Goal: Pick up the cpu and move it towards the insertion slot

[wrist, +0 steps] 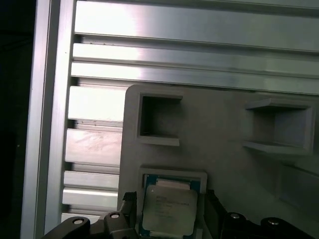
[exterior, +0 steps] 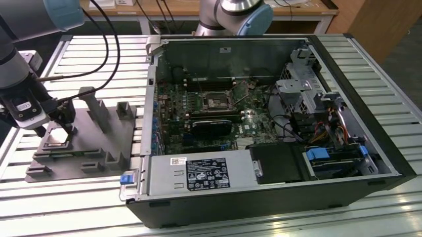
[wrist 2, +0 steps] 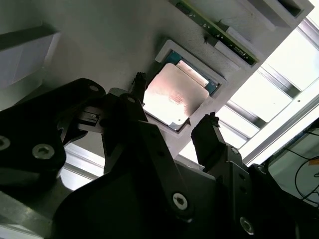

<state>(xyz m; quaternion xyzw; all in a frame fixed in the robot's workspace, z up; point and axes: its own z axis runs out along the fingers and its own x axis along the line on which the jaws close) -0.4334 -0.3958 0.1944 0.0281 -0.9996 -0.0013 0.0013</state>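
**Open gripper poised around the cpu in its tray, well away from the slot**

At the exterior view's left, the robot arm [exterior: 17, 64] reaches down over a grey tray [exterior: 99, 148] with upright posts. The tray lies on a table [exterior: 86, 54] of silvery metal slats. The gripper [exterior: 58, 129] hangs low above the left side of the tray.

In both wrist views the cpu [wrist 2: 172, 97] [wrist: 169, 211] lies flat in a shallow square recess of the tray, its silvery top facing up. In the second wrist view the two dark fingers [wrist 2: 207, 134] are spread apart, one on each side of the chip. One tip is close to the chip's edge, and the other stands clear of it with a visible gap. The chip is not pinched and sits in its recess.

Moving towards the exterior view's right, an open computer case [exterior: 369, 128] lies on its side on the same table. Near the middle of its circuit board is the insertion slot [exterior: 216, 102], a dark square in a silvery frame, well apart from the gripper and the chip. Just in front of the slot is a long black card [exterior: 211, 127].
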